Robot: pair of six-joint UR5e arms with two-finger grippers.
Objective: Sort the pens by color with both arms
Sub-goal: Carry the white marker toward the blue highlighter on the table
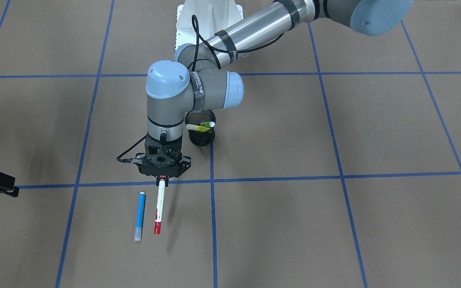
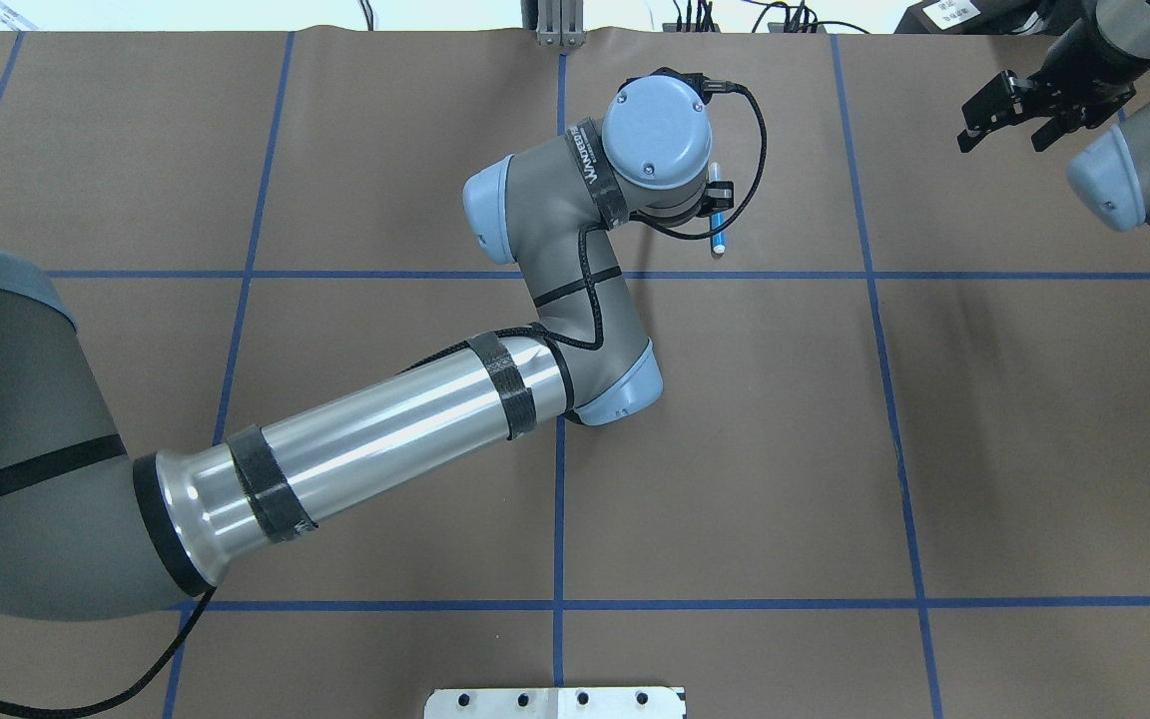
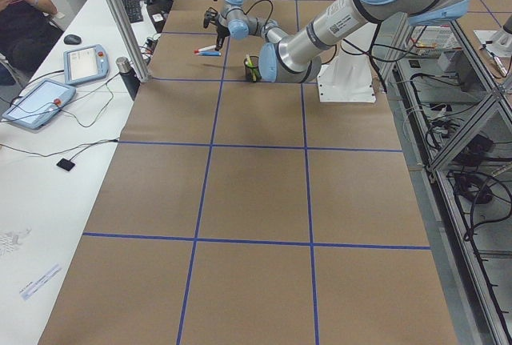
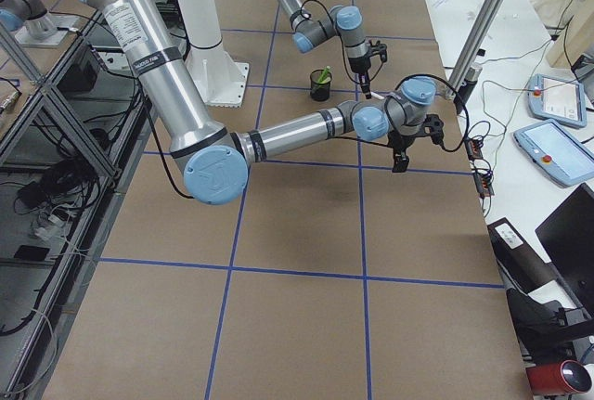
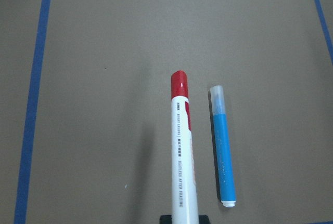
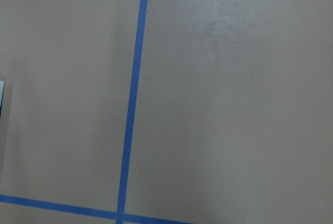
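My left gripper (image 1: pixel 162 183) is shut on the rear end of the white pen with the red cap (image 1: pixel 158 210). It holds the pen just above the table, cap pointing away from the robot. In the left wrist view this pen (image 5: pixel 182 151) casts a shadow on the paper. The blue pen (image 1: pixel 139 216) lies flat on the table right beside it, apart from it, and also shows in the left wrist view (image 5: pixel 222 151). The light green pen (image 1: pixel 205 124) and the yellow pen (image 1: pixel 193 127) stick out of the black mesh cup (image 1: pixel 201 138). My right gripper (image 2: pixel 1009 128) is open and empty, far off to the side.
The table is covered in brown paper with a grid of blue tape lines (image 1: pixel 213 224). The left arm's forearm (image 2: pixel 385 429) stretches across the table's middle. The white base pedestal (image 1: pixel 208 16) stands behind the cup. Tablets and cables lie on the side table (image 3: pixel 48 97).
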